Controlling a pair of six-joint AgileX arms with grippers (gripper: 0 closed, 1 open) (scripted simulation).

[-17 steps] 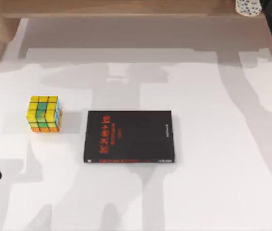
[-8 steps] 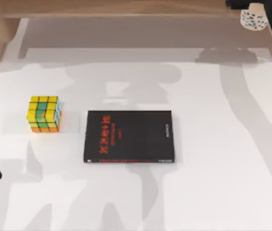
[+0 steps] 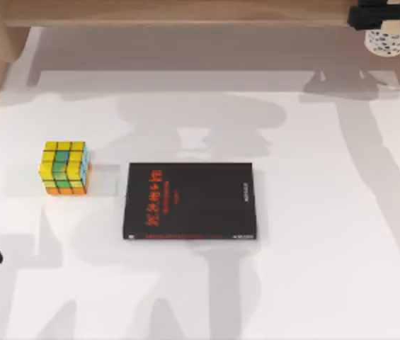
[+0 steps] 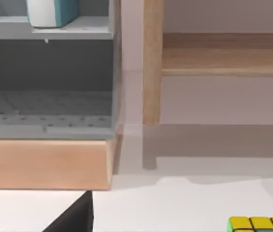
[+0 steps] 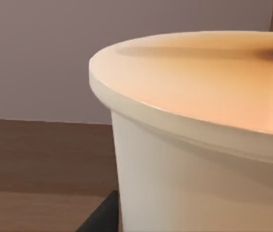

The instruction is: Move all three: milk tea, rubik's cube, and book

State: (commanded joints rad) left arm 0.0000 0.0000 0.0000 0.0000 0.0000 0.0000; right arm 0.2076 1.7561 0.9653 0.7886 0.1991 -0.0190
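While the black book (image 3: 189, 202) with red characters lies flat beside the rubik's cube (image 3: 64, 168), the white, dark-speckled milk tea (image 3: 386, 41) is gripped by the right gripper (image 3: 384, 18).

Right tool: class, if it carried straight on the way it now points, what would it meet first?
Most likely the milk tea: the cup looms directly ahead in the right wrist view. In the top view the right tool is right at it, though whether they touch is unclear.

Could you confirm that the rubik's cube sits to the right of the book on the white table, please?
Not quite: the top view shows the rubik's cube to the left of the book, apart from it. Both do rest on the white table.
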